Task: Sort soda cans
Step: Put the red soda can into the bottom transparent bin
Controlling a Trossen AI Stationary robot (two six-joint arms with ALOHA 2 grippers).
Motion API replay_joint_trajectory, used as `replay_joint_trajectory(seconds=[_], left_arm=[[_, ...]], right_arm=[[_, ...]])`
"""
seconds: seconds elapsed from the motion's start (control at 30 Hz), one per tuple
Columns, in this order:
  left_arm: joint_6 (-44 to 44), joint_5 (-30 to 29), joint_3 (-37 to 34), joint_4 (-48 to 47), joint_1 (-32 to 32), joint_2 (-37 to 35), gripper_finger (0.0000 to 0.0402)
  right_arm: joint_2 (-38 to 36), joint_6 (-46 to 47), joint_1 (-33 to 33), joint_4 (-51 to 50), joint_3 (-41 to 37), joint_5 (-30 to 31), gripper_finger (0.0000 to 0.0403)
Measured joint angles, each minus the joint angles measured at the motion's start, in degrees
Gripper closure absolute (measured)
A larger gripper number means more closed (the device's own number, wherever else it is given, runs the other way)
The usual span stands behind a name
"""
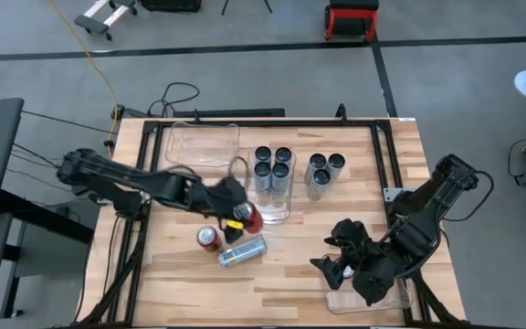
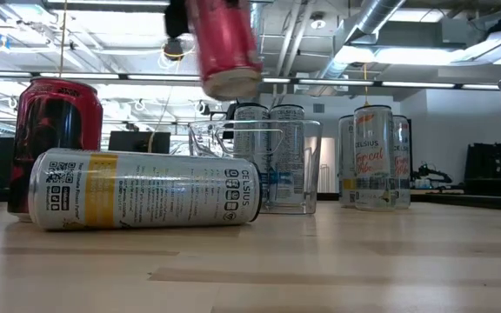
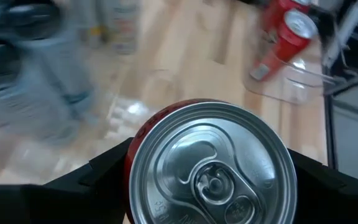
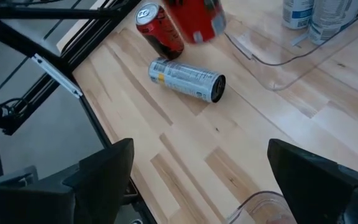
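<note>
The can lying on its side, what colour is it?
Silver-grey with a yellow band; the lying can shows best in the low view.

A pale wooden bench [image 1: 281, 274] stands on a grey concrete floor [image 1: 245, 55] crossed by dark tape lines. A yellow cable [image 1: 99, 64] trails over the floor. Overhead run silver ducts [image 2: 368, 22] and strip lights [image 2: 424, 54] beneath an open ceiling.

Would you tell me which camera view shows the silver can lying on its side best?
The low view: the lying silver can fills the foreground, label readable. The high view and right wrist view show it small; the left wrist view misses it.
</note>
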Motion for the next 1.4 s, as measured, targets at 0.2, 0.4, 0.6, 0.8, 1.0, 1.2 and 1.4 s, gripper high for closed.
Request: replay_joint_trajectory(seconds=[0.2, 0.4, 0.6, 0.8, 1.0, 1.2, 1.4], left_arm=[[4.8, 4.1, 7.8, 4.5, -2.1, 11.1, 0.0105], [7.7, 5.5, 15.9, 4.7, -3.6, 21.2, 0.0105], [8.6, 5.7, 20.3, 5.2, -4.1, 28.3, 0.0097], [9.2, 5.3, 20.8, 6.5, -4.1, 33.5, 0.0097], [9.6, 5.3, 20.8, 8.6, -4.1, 36.7, 0.0085], [10.3, 5.4, 20.9, 8.9, -4.1, 37.1, 0.0080], [11.3, 5.4, 20.7, 6.6, -3.9, 34.9, 0.0048]], right_arm=[[0.0, -0.3, 0.1, 0.0, 0.0, -0.3, 0.0017], [0.0, -0.3, 1.0, 0.3, 0.0, -1.0, 0.0017], [0.0, -1.8, 1.1, 0.1, 0.0, -4.2, 0.0017], [0.0, -1.4, 1.3, 0.0, 0.0, -4.3, 0.0017], [0.0, -1.4, 1.9, -0.6, 0.0, -4.4, 0.0017], [0.2, -2.9, 2.7, -2.3, -1.2, -6.4, 0.0017], [0.4, -2.8, 1.9, -2.1, -4.5, -6.4, 0.0017]])
